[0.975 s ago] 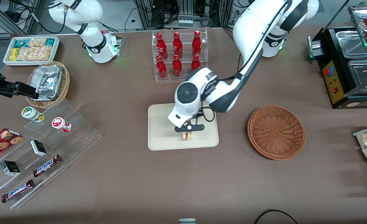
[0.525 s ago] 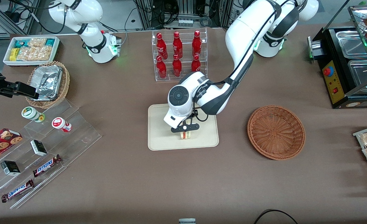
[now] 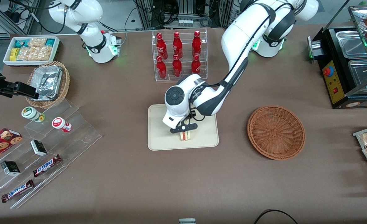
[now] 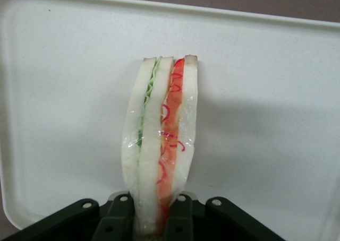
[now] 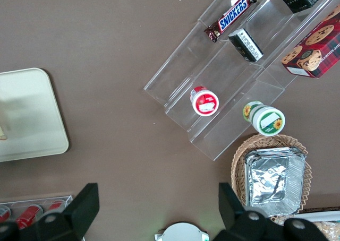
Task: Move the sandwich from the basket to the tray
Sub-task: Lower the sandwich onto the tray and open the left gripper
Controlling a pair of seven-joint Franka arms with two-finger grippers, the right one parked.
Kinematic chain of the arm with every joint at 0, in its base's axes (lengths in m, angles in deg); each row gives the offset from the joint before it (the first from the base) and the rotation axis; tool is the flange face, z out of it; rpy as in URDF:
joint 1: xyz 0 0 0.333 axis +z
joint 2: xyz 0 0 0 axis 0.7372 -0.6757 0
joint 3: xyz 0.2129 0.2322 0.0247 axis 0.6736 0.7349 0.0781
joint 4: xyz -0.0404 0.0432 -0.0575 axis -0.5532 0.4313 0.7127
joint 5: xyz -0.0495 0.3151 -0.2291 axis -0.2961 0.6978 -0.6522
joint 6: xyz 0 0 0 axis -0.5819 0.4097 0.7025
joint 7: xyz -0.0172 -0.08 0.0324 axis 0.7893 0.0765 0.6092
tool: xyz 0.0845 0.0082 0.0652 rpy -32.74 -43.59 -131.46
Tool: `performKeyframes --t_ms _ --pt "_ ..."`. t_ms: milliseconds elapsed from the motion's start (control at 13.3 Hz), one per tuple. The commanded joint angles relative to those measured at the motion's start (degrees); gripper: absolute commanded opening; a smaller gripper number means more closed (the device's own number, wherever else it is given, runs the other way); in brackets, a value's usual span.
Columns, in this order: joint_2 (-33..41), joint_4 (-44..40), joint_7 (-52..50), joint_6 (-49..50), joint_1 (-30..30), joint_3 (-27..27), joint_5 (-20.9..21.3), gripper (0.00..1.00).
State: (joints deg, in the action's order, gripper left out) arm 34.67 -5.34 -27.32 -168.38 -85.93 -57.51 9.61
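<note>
Brown worktop point(image 3: 124, 174). Frame centre, front view: cream tray point(image 3: 158, 137); claw point(image 3: 185, 131) low over it, clamped on the sandwich point(image 3: 185, 136). Wrist view: sandwich point(image 4: 159, 145) on edge, pinched between the fingers point(image 4: 119, 217), tray floor point(image 4: 265, 119) just beneath; contact cannot be told. Right of centre: reddish wicker basket point(image 3: 276, 132), well apart from the tray.

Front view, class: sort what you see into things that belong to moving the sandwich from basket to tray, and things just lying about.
Belongs to the job:
sandwich, held by the shut gripper over the tray
tray
basket, nothing in it

Just lying about:
red bottles in a clear rack
foil container in a tan basket
Snickers bars
cookie box
</note>
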Motion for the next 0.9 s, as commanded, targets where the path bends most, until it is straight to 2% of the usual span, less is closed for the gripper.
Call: performKeyframes --t_ms 0,75,150,600,825 --pt "-1.44 -2.12 -1.54 0.21 -0.85 0.63 1.14 0.48" --pt "-1.53 -2.12 -1.53 0.21 -0.85 0.63 1.14 0.85" --pt "-1.44 -2.12 -1.53 0.21 -0.85 0.63 1.14 1.00" --pt "3.03 -2.29 -1.01 1.87 -0.50 0.36 0.70 1.00" --pt "7.59 -1.94 4.07 6.52 -0.41 0.63 1.41 1.00"
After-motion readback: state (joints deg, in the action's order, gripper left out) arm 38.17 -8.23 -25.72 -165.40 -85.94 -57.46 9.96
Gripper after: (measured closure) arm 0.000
